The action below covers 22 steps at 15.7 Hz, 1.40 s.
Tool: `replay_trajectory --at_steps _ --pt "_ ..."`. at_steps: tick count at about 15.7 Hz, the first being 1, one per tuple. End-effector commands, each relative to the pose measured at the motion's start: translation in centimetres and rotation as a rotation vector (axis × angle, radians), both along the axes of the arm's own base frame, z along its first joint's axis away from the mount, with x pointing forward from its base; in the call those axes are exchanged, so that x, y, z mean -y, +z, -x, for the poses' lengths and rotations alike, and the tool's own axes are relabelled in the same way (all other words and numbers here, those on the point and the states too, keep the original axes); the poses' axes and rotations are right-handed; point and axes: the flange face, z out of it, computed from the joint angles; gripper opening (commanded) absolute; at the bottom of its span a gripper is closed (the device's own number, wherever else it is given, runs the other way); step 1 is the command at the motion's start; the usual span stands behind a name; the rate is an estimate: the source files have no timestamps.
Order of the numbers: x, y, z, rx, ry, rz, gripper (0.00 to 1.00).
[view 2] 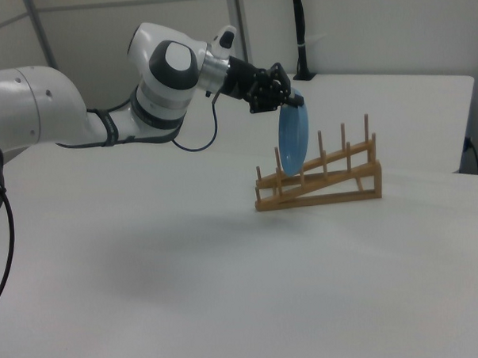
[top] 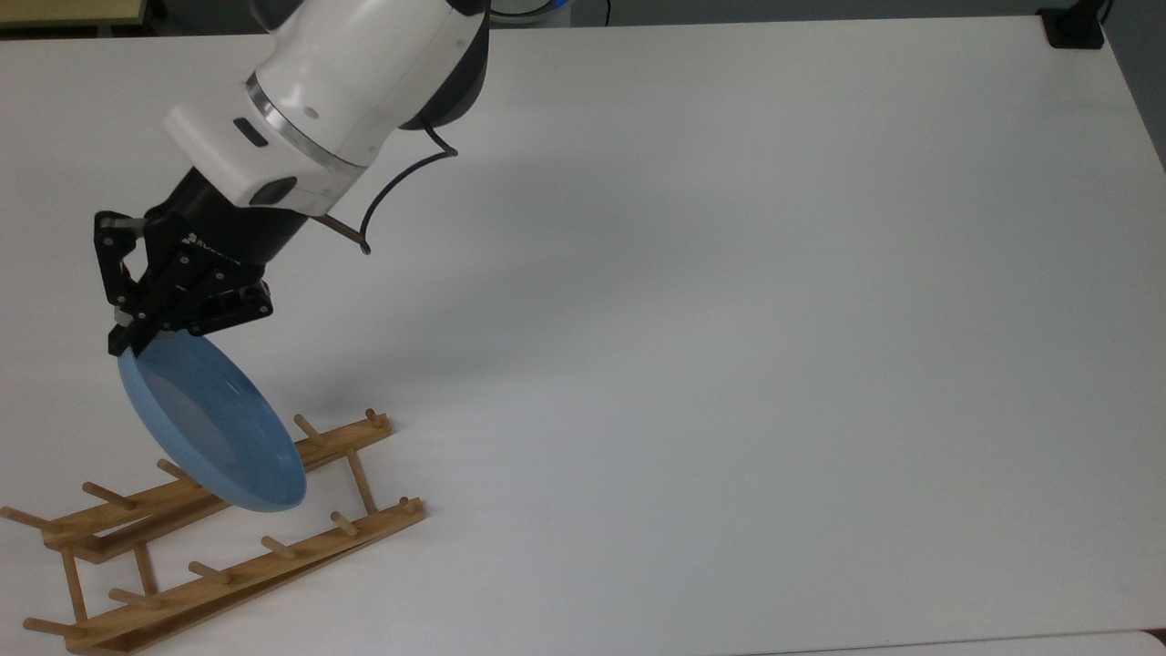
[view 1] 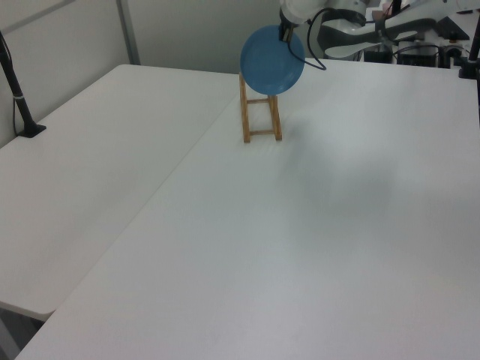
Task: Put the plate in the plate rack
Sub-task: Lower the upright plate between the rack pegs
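The hand (top: 127, 342) pinches the upper rim of the light-blue plate (top: 211, 430), its black fingers pressed onto the edge; in the right view the hand (view 2: 293, 102) holds the plate (view 2: 292, 139) nearly on edge, hanging down from the grip; the plate's lower edge sits low among the upright pegs of the wooden plate rack (view 2: 322, 179), near the rack's lower end at the right view's left; whether it touches a rail or a peg cannot be told. In the top view the plate overlaps the farther rail of the plate rack (top: 228, 538), which lies slantwise at the lower left of the white bench (top: 729, 319); a black cable (top: 392, 196) loops beside the arm's wrist. In the left view the plate (view 1: 272, 61) shows as a full blue disc above the rack (view 1: 259, 112), near the bench's far edge.
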Motion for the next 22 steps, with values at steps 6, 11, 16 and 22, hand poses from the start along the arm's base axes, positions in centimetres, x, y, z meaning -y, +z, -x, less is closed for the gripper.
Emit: replay_trajectory --at_steps 6,11,16,22 --pt "-1.5 -3.5 -1.6 0.021 -0.015 0.014 0.00" --pt "-2.3 -5.8 -2.1 -0.004 -0.008 0.013 0.00" --pt "-3.5 -6.5 -2.8 0.025 -0.009 0.001 0.38" --pt "-3.7 -5.0 -2.7 0.177 -0.094 -0.102 1.00"
